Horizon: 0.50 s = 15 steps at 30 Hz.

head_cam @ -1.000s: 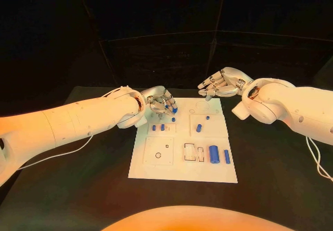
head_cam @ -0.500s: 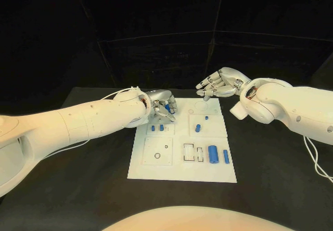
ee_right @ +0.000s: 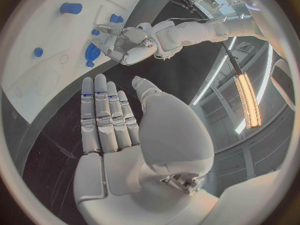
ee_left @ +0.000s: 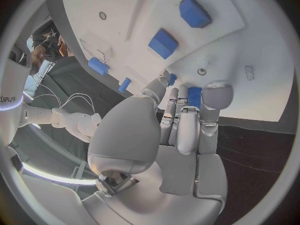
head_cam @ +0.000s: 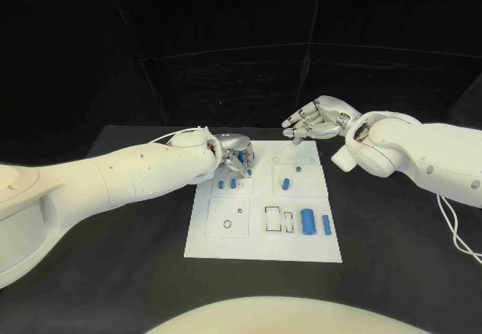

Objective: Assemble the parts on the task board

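The left hand (head_cam: 233, 153) reaches around a small blue part (ee_left: 194, 96) over the task board's (head_cam: 241, 250) far-left corner; a tilted descent could jam it, while the right hand (head_cam: 315, 120) hovers unclenched, holding nothing

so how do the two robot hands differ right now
The left robot hand is down over the task board, its fingers curled around a small blue part. The right robot hand is raised beyond the board's far edge, holding nothing, fingers nearly straight and side by side in the right wrist view. Both are silver, on white arms.
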{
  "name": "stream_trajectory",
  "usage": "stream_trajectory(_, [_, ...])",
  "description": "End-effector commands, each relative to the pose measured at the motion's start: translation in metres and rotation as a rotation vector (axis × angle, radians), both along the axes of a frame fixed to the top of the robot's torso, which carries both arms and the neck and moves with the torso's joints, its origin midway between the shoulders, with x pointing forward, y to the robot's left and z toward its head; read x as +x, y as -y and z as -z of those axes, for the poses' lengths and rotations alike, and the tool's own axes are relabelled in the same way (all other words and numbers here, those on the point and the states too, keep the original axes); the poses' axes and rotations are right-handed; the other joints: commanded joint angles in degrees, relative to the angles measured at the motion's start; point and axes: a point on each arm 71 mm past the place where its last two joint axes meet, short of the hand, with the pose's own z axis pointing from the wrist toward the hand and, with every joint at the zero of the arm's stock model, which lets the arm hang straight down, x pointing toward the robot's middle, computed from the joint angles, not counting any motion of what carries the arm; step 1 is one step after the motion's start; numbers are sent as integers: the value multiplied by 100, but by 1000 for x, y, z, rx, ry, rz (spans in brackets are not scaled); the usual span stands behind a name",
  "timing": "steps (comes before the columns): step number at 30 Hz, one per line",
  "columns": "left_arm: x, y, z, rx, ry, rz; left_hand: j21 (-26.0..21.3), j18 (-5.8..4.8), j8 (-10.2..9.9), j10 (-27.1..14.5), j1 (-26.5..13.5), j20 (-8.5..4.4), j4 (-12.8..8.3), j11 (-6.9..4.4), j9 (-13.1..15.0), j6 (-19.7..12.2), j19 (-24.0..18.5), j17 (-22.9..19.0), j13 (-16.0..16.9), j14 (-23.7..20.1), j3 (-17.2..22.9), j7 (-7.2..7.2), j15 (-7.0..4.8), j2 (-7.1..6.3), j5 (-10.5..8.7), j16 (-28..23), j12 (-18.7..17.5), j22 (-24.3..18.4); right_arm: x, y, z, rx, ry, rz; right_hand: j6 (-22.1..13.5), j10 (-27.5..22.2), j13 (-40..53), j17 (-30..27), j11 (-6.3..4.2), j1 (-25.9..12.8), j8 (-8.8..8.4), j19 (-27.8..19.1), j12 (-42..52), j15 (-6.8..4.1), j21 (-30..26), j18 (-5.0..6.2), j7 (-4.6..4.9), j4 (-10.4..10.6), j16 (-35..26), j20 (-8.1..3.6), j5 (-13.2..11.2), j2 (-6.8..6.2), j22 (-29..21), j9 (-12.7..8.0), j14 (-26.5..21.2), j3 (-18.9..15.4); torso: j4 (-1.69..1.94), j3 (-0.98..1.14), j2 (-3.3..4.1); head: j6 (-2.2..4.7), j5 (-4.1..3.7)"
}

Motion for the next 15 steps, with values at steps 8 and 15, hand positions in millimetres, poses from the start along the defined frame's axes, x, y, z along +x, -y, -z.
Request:
stream_trajectory(8, [-1,3,8,87,-21,8,125,-89,-67,105,34,-7,-54,-1,-43,97,68,-91,-88,143,75,-4,-57,87,-11,-44,-100,112,0,-3,-2,6,11,-5,-30,-31,-6,-6,8,5,-13,8,39,5,-35,54,21,-6,-31,29,35,51,-9,8,-47,-31,5,2,-4,-15,-14])
stream_trajectory(15, [-2,5,8,85,-16,11,202,-105,-112,236,42,-14,-61,-12,-82,179,86,-116,-177,156,201,-9,-66,182,-9,-43,-183,206,0,-3,-2,5,10,-6,-30,-31,-6,-6,8,5,-13,8,39,5,-35,54,21,-6,-31,29,35,51,-9,8,-47,-31,8,6,-6,-14,-17])
